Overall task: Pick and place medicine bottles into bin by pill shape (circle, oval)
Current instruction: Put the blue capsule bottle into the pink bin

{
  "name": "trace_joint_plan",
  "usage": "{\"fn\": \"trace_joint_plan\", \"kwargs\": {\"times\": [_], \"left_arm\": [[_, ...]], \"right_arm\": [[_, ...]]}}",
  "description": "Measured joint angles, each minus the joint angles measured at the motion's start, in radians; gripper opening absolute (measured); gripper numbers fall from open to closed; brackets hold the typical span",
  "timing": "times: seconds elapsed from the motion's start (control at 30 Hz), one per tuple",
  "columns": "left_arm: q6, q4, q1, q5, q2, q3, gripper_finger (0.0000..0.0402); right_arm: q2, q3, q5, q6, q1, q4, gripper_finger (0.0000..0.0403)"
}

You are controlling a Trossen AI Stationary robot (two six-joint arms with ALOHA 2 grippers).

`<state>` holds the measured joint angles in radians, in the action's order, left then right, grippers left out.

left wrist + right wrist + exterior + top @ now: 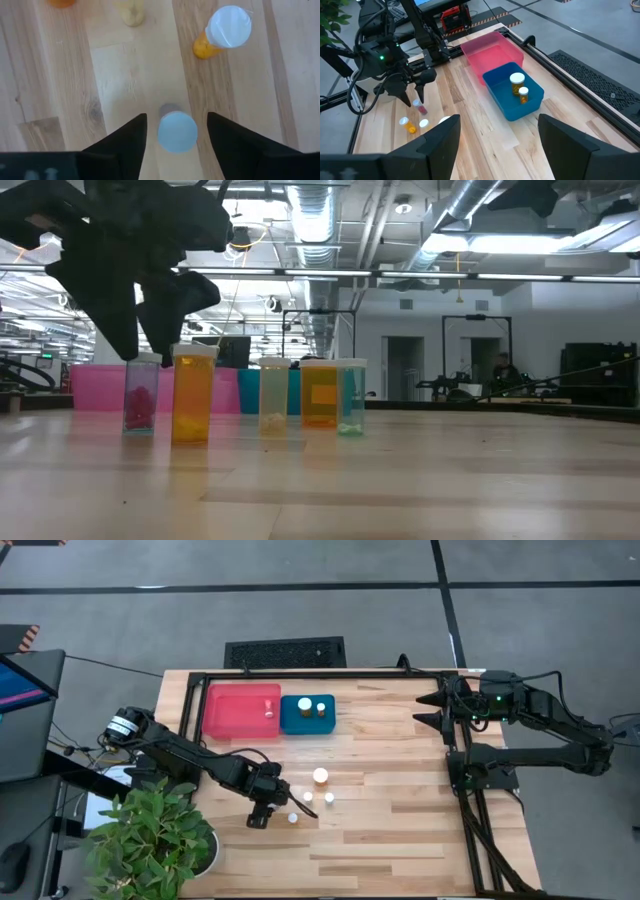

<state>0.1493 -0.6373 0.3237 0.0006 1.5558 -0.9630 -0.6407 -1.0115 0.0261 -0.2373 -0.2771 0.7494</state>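
Observation:
My left gripper points down, open, over the table's left middle. Its fingers stand on either side of a small clear medicine bottle with a white cap and pink pills. A gap shows on each side of the cap. The bottle stands upright on its base. An orange bottle and three more stand close by. The blue bin holds two bottles, the red bin one. My right gripper waits open, raised at the far right.
The two bins sit side by side at the table's far edge, inside a black frame. A potted plant overhangs the near left corner. Bare wood lies to the right of the loose bottles.

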Motion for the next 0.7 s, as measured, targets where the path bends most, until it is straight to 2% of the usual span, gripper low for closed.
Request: {"fn": "trace_joint_plan", "kwargs": {"times": [0.7], "left_arm": [[0.018, -0.001, 0.000, -0.001, 0.000, -0.001, 0.0106]], "right_arm": [[0.000, 0.000, 0.000, 0.001, 0.000, 0.000, 0.0276]]}}
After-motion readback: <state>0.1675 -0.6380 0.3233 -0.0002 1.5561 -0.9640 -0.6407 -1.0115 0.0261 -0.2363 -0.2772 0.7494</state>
